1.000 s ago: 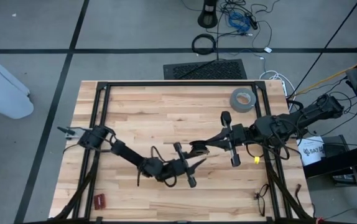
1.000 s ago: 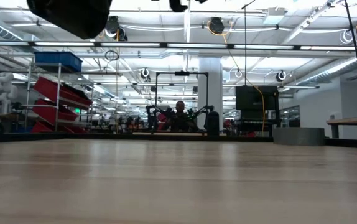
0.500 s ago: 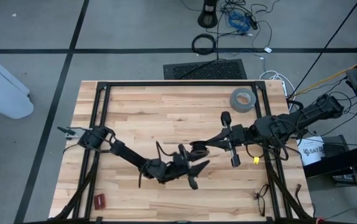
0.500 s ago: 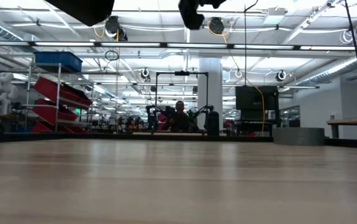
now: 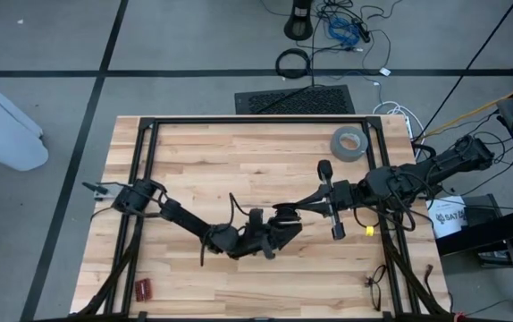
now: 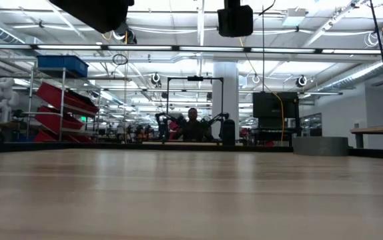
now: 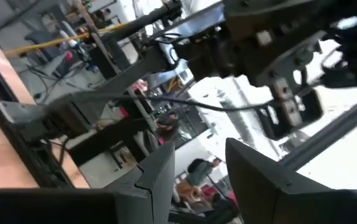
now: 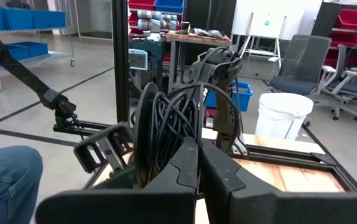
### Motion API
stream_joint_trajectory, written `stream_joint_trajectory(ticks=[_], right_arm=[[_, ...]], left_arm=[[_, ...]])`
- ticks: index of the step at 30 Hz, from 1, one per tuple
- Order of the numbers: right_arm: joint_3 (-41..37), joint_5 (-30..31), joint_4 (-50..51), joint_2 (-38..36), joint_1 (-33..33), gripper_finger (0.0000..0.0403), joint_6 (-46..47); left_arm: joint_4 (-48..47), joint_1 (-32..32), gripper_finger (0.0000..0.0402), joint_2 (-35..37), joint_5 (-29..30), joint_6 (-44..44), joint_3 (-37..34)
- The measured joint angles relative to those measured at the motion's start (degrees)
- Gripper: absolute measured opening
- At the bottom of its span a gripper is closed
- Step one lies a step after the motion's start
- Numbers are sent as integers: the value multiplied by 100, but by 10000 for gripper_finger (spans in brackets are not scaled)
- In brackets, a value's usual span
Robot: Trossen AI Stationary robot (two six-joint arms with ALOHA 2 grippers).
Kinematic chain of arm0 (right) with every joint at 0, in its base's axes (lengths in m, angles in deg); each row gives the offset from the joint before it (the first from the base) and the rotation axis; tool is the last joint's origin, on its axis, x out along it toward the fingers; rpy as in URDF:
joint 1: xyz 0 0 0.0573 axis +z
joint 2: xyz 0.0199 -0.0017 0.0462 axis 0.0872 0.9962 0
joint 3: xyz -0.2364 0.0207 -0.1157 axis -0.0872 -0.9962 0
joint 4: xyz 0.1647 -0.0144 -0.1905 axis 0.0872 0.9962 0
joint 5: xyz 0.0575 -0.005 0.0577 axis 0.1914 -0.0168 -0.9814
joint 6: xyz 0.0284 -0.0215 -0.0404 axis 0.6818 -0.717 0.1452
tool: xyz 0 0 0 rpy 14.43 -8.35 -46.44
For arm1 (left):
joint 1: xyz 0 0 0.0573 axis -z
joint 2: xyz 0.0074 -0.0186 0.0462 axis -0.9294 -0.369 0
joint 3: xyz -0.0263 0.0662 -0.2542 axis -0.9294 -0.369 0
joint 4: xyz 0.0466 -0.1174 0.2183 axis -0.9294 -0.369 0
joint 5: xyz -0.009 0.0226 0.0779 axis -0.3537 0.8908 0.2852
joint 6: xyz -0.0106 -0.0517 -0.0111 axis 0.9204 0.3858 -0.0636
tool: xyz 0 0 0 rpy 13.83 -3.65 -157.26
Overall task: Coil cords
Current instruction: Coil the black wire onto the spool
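The cord is a thin black wire gathered into a bunch of loops (image 8: 160,124) in the air over the table's middle. One strand (image 7: 185,103) runs across the left wrist view toward my right hand. My right gripper (image 8: 198,146) is level and shut, right at the loops. It shows in the high view (image 5: 285,213) too. My left gripper (image 7: 198,148) stands open just near of it (image 5: 279,231), slanting up, with nothing between its fingers. My right gripper meets the lower part of the bunch of loops (image 8: 180,152), coming level from the table's right. Its own fingers hide the place of contact, so how many strands lie between them cannot be told. The loops stand up beyond the fingertips, clear of the table.
A grey tape roll (image 5: 348,142) lies at the table's far right. A small red thing (image 5: 141,288) lies at the near left corner. Black frame rails (image 5: 149,161) run along the table's left, far and right sides. A thicker black cable ring (image 5: 293,63) lies on the floor beyond.
My left hand has rolled about the line it points along; its cross bar has swung round in the high view. It has edged toward my right gripper. My right gripper and the loops have kept still.
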Motion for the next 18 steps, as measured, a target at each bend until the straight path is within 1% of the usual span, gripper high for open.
stream_joint_trajectory(ticks=[4, 8, 11, 15, 18], right_arm=[[-1, -1, 2, 0, 0, 0, -72], [0, -36, 58, 0, 29, 0, -72], [0, -37, 71, 0, 77, 0, -92], [-2, -36, 79, 0, 125, 0, -117], [0, -36, 92, 0, 127, 0, -132]], left_arm=[[-8, 8, 148, 0, -13, -190, 0], [2, -30, 148, 0, 366, -850, 0], [-18, -30, 148, 0, 371, -1741, 0], [-246, 140, 148, -2, 381, -3012, 0], [-352, 277, 148, -2, 697, -4030, -2]])
